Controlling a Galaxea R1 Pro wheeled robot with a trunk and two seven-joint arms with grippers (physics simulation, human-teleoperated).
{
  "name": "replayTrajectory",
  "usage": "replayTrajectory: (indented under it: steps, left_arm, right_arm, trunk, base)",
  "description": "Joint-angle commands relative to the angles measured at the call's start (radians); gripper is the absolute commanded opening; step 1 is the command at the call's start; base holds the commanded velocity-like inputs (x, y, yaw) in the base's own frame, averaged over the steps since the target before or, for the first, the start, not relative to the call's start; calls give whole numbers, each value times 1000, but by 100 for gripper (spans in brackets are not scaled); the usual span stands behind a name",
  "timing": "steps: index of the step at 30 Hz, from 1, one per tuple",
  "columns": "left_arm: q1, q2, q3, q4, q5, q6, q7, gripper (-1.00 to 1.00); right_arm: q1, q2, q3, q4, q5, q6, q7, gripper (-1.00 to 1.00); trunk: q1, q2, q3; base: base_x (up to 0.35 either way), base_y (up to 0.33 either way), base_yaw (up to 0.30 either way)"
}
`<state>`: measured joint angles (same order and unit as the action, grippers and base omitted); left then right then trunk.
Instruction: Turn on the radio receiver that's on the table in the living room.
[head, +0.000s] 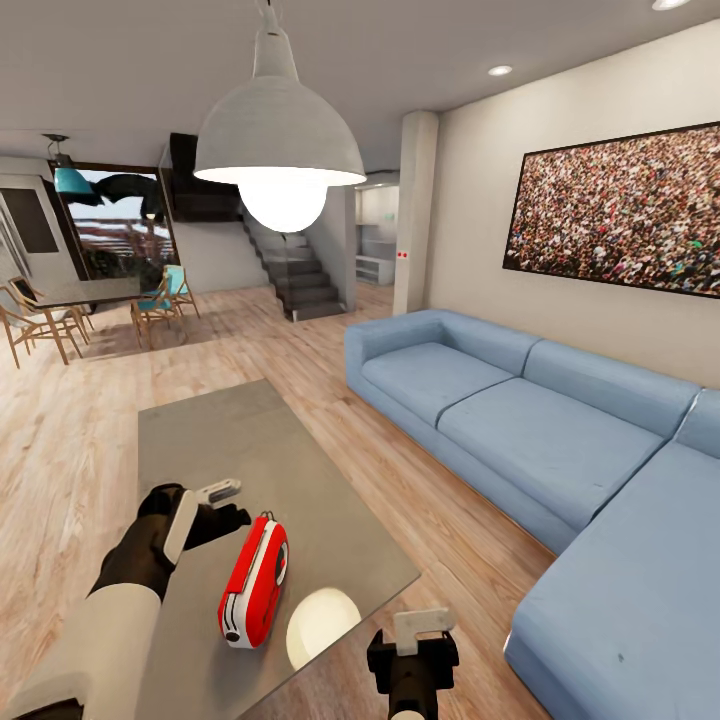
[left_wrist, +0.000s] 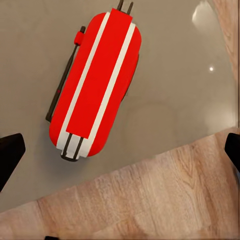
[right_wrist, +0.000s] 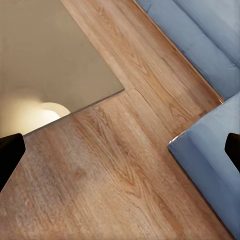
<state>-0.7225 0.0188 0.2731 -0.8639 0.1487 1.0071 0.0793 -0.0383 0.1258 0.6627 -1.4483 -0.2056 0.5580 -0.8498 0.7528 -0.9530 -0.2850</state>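
One radio receiver (head: 254, 582) lies on one table (head: 230, 440).

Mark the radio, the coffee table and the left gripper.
radio (head: 255, 580), head view, red side face.
coffee table (head: 240, 440), head view, bare grey top beyond the radio.
left gripper (head: 205, 505), head view, between its fingertips, just beside the radio.

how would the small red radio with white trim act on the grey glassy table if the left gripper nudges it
The small red radio with white trim looks rigid. It would likely slide, since the grey glassy table looks smooth. Its rounded corners may let it pivot if the left gripper pushes off-centre.
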Motion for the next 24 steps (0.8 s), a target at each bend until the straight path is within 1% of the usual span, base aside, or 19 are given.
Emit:
replayTrajectory:
  steps: [1, 6, 13, 24]
  left_arm:
    - [0, -2, 0, 0, 0, 0, -1, 100]
    - [0, -5, 0, -3, 3, -1, -4, 100]
    - [0, -5, 1, -6, 2, -1, -4, 100]
    - [0, -6, -2, -6, 3, -1, -4, 100]
  right_arm:
    - [0, 0, 0, 0, 0, 0, 0, 100]
    - [0, 0, 1, 0, 0, 0, 0, 100]
    - [0, 0, 19, 0, 0, 0, 0, 100]
    - [0, 0, 21, 0, 0, -1, 0, 100]
  trunk:
    - [0, 0, 0]
    - [0, 0, 0]
    - [0, 0, 0]
    - [0, 0, 0]
  base:
    - [0, 0, 0]
    - [0, 0, 0]
    - [0, 0, 0]
    - [0, 0, 0]
